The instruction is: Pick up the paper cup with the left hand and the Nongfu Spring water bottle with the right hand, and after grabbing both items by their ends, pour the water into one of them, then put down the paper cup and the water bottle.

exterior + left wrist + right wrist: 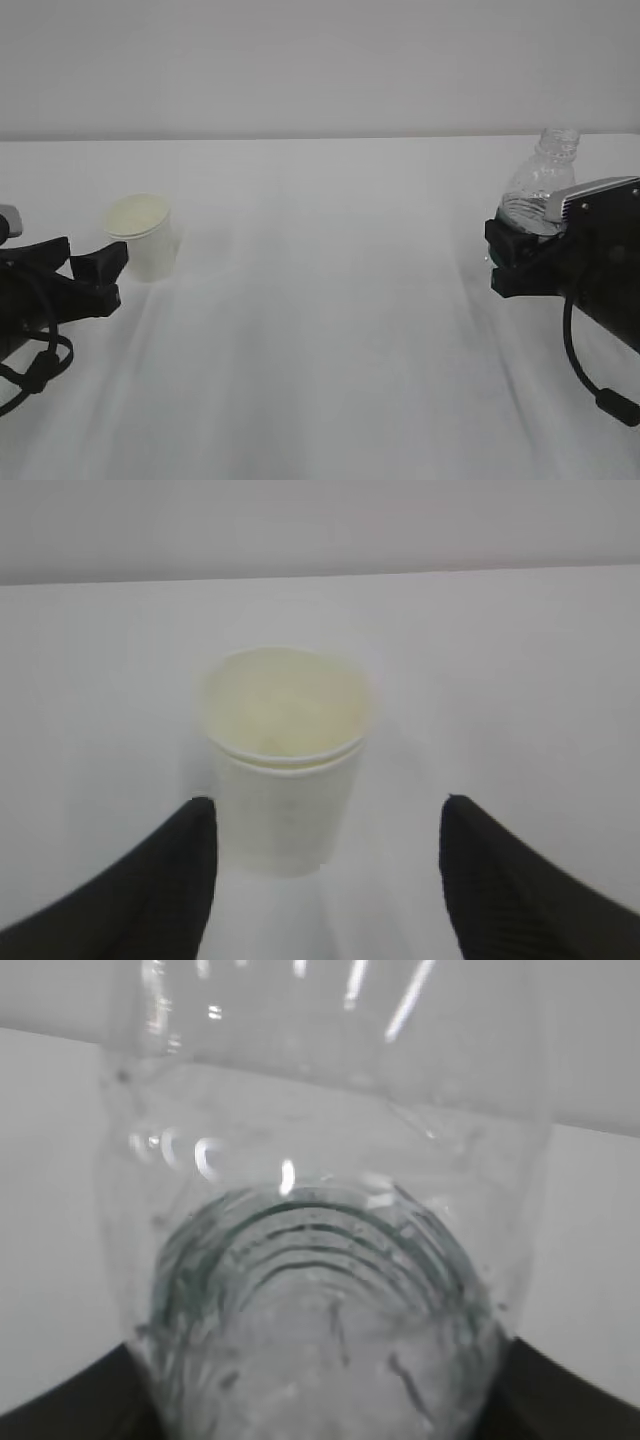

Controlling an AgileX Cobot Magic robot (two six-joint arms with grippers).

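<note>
Black fingers (180, 880) of the left hand (95, 272) stand apart in the left wrist view, one on either side of the paper cup (285, 770), neither touching its wall. Cup stands upright on the white desk (330, 330), mouth up, long axis vertical; it lies straight ahead of that hand, just beyond the fingertips and left of the gap's centre. In the exterior view the cup (143, 235) sits just to the right of the left hand, at the same height.

Right hand (515, 262) is clamped on the lower body of the Nongfu Spring water bottle (540, 185), which stands roughly upright with its open neck topmost. Right wrist view is filled by the ribbed clear wall (320, 1290), dark fingers at both lower corners. Whether the bottle's base rests on the desk cannot be told.

Judgement: bottle secured, cup not yet gripped. Coming move turns on the left hand advancing straight along its own line until the cup sits between the fingers, then closing.
</note>
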